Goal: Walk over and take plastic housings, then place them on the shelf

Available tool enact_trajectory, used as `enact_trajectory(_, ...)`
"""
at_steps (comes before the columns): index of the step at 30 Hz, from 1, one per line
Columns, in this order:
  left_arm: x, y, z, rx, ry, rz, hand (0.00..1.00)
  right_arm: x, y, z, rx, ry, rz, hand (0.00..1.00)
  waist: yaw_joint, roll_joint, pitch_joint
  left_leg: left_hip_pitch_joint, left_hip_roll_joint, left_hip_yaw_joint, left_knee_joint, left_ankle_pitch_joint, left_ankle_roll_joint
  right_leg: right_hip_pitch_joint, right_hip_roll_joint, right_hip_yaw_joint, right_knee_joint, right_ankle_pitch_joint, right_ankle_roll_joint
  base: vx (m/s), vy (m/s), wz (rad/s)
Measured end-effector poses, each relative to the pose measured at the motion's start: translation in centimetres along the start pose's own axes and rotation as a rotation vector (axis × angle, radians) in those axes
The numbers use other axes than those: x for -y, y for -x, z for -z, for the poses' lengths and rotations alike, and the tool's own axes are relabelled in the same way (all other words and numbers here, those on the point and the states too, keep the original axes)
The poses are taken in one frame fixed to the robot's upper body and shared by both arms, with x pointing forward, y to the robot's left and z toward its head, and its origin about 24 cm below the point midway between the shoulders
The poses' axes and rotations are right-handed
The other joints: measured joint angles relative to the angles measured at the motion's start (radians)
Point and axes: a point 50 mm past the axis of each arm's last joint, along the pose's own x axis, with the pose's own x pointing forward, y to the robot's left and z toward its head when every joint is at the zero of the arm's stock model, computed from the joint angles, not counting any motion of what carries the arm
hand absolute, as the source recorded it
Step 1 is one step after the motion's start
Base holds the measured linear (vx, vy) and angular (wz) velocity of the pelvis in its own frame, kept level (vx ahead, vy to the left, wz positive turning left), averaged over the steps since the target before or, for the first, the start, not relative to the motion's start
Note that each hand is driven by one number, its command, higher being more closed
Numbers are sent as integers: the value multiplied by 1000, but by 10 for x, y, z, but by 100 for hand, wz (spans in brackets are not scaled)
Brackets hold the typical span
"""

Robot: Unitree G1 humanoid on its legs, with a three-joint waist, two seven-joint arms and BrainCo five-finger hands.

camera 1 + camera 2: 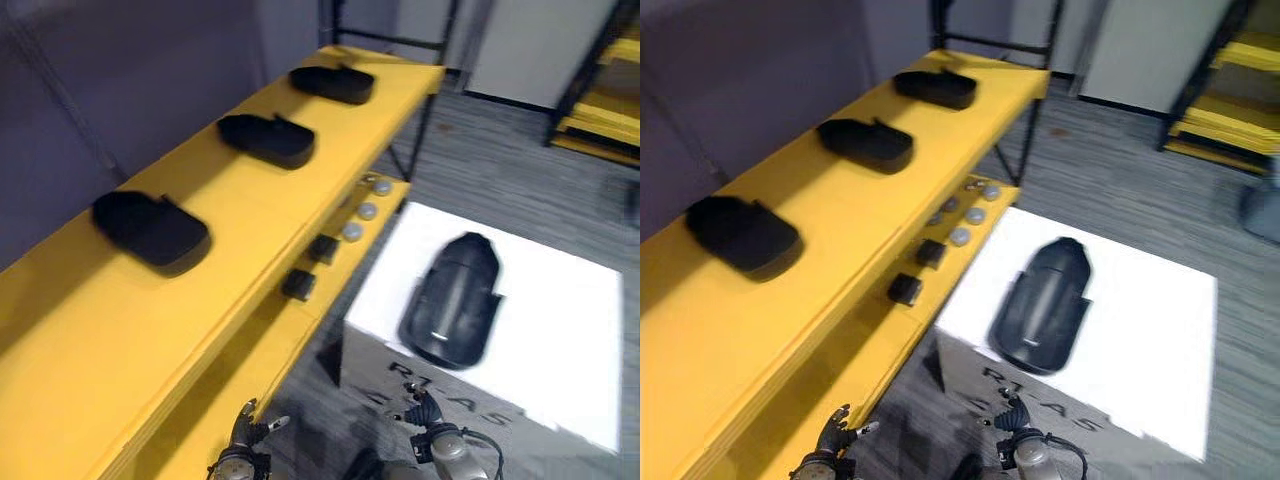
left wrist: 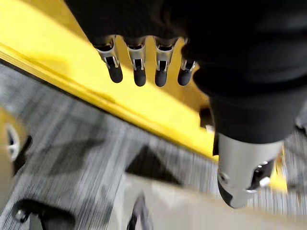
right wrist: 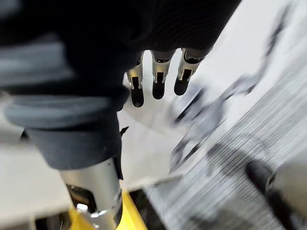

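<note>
My left robot hand (image 1: 243,440) hangs open by the yellow shelf (image 1: 250,215) (three housings (image 1: 150,228) on top); right robot hand (image 1: 428,418) open too, before the white box (image 1: 570,330) bearing a fourth housing (image 1: 455,300)

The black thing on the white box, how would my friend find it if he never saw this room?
Next to the long yellow shelf stands a big white box. The glossy black plastic housing lies alone on its top. It is long and shiny, while the three duller black housings sit in a row on the shelf.
</note>
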Motion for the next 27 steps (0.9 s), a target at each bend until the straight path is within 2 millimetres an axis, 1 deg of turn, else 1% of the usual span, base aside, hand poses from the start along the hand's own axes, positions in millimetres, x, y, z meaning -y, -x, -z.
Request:
enact_trajectory(1,0,-1,-2,6,1,2,0,1,1,3,-9,0,4,0,0,-5,10,-14,-11,-48,6,0,0,11,9,8,-8,0,0,-35,-198,-81)
enact_trajectory(2,2,-1,-4,10,11,7,0,3,3,8,-22,0,11,0,0,-7,23,-41,-40,-156,12,-1,-3,27,28,30,-14,1,1,-26,-153,-63)
enact_trajectory(3,3,-1,-3,6,20,9,0,5,3,10,-28,-5,19,0,1,-5,25,-57,-59,-223,11,-3,-5,29,41,50,-15,2,2,-25,-107,-76)
enact_trajectory(4,2,-1,-2,4,26,7,0,7,3,10,-30,-12,26,0,2,-6,28,-74,-94,-325,-1,-2,-11,32,56,72,-17,2,3,-11,-97,-75)
enact_trajectory(6,-2,1,3,-13,54,-16,0,8,2,9,-27,-26,35,0,7,-16,38,-97,-191,-549,-58,-11,-33,47,89,133,-50,21,6,11,-147,-96)
enact_trajectory(7,-6,1,5,-18,62,-38,0,7,2,8,-27,-36,33,0,9,-22,42,-99,-238,-624,-87,-10,-32,64,108,165,-97,41,32,27,-147,-90)
enact_trajectory(8,-8,1,5,-21,68,-45,0,5,2,8,-28,-43,31,0,14,-25,43,-100,-258,-642,-101,-6,-26,72,113,176,-117,28,79,49,-126,-93)
enact_trajectory(9,1,2,5,-28,99,-31,0,11,3,10,-27,-57,49,0,22,35,45,-113,-215,-657,-116,10,-15,22,110,187,35,-22,41,35,-60,-78)
enact_trajectory(10,8,4,6,-37,142,-33,0,24,3,9,-12,-63,84,0,12,59,39,-137,-175,-655,-78,21,-77,-12,42,267,148,-76,19,12,-81,-60)
enact_trajectory(11,14,2,4,-47,136,-15,0,28,3,14,-42,-88,101,0,9,83,54,-124,-156,-663,-67,24,-80,7,71,266,151,-59,14,93,-158,-21)
enact_trajectory(12,13,2,7,-56,131,-12,0,27,8,28,-91,-133,114,0,-6,62,34,-86,-173,-662,-153,39,-53,54,71,267,70,-41,21,94,-160,-2)
enact_trajectory(13,12,2,8,-60,129,-14,0,26,10,31,-100,-142,114,0,-9,54,25,-75,-184,-660,-182,49,-40,57,70,269,55,-35,21,148,-124,-4)
enact_trajectory(14,12,2,8,-61,127,-15,0,26,11,34,-107,-157,119,0,-10,49,17,-62,-188,-659,-216,65,-37,59,71,275,43,-33,20,125,-27,-11)
enact_trajectory(15,11,1,8,-61,124,-17,0,27,12,35,-113,-178,127,0,-9,44,15,-36,-190,-656,-268,96,-38,60,70,288,35,-31,20,203,-37,-24)
enact_trajectory(17,8,1,9,-64,118,-22,0,33,14,40,-127,-207,162,0,-11,31,11,30,-198,-622,-375,147,-42,70,71,321,9,-19,37,215,-20,-38)
enact_trajectory(18,7,1,10,-66,116,-24,0,36,14,41,-130,-224,177,0,-12,31,11,44,-200,-615,-389,150,-40,79,71,328,1,-19,37,184,14,-34)
enact_trajectory(19,5,1,12,-72,111,-28,0,44,15,42,-127,-264,216,0,-18,31,10,70,-201,-601,-404,151,-39,100,71,340,-13,-19,38,210,50,-25)
enact_trajectory(21,-1,1,14,-73,100,-38,0,58,18,40,-102,-301,282,0,-25,30,8,102,-203,-582,-418,151,-39,133,70,357,-43,-13,48,197,71,-30)
enact_trajectory(22,-6,1,14,-73,90,-49,0,71,22,34,-58,-320,336,0,-24,29,-2,117,-205,-560,-430,151,-38,144,71,380,-65,-5,61,147,90,-31)
enact_trajectory(23,-8,1,15,-74,84,-54,0,79,23,27,-19,-329,367,0,-27,26,-5,121,-209,-555,-431,150,-37,152,68,386,-76,-3,64,142,96,-29)
enact_trajectory(24,-10,1,16,-74,81,-57,0,84,25,24,2,-335,389,0,-28,23,-10,122,-213,-552,-430,150,-37,154,65,390,-81,-2,66,131,92,-15)
enact_trajectory(25,-12,1,16,-74,77,-59,0,93,29,19,36,-343,429,0,-27,18,-16,128,-217,-544,-430,151,-37,161,61,399,-92,2,72,123,83,-15)
enact_trajectory(26,-13,1,17,-75,76,-58,0,101,34,17,63,-345,459,0,-25,12,-21,137,-222,-544,-429,150,-37,173,56,404,-102,3,74,123,77,-11)
enact_trajectory(27,-13,2,18,-78,76,-54,0,105,38,15,77,-345,476,0,-27,10,-23,139,-226,-544,-428,150,-37,178,53,404,-105,3,75,117,65,-5)
